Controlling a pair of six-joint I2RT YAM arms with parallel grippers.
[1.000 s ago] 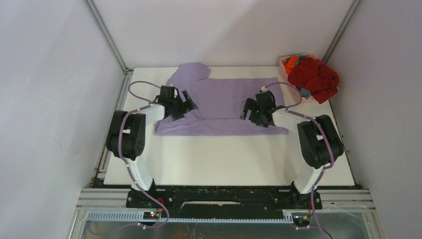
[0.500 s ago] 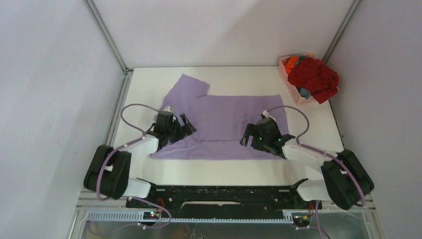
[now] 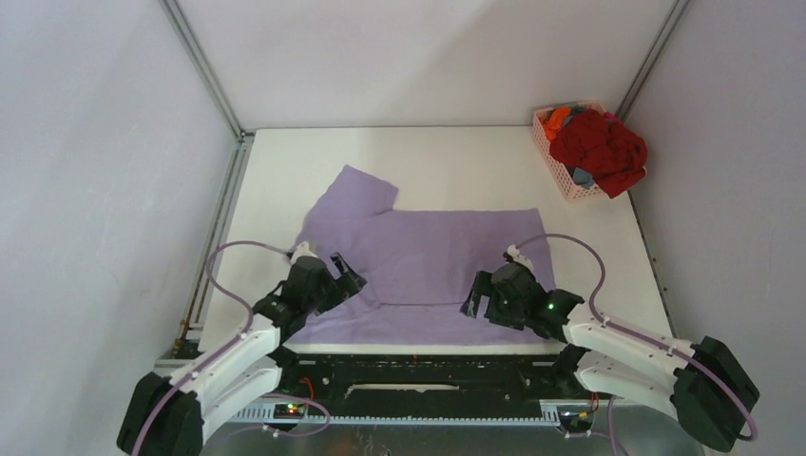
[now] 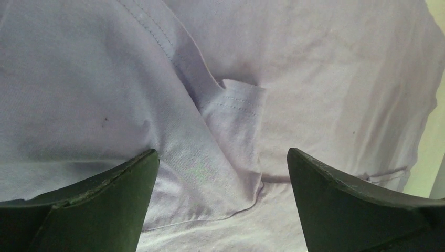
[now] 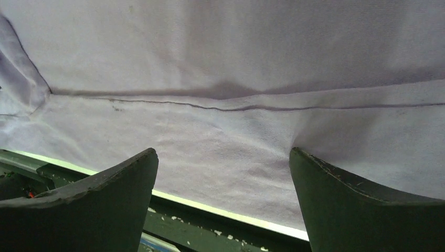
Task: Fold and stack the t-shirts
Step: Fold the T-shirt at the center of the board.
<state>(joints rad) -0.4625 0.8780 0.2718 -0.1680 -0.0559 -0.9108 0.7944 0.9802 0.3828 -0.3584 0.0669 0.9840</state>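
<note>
plain light-lavender cloth t-shirt (image 3: 418, 261) spread flat, well left of pink plastic lattice basket (image 3: 554, 163). left gripper (image 3: 344, 278), right gripper (image 3: 477, 302) both released, fingers splayed over shirt part nearest robot, nothing pinched. likely step: dragging shirt toward robot. next: clench both on edge, lift evenly.

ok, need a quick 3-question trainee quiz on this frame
1. True or false: the purple shirt lies in the basket.
2. Both arms' jaws are: A) shut on cloth, B) open over the purple shirt, C) out of view.
3. Which garment tops the basket's pile?
Key: 1 false, it's spread on the table. 2 B. 3 the red shirt.
</note>
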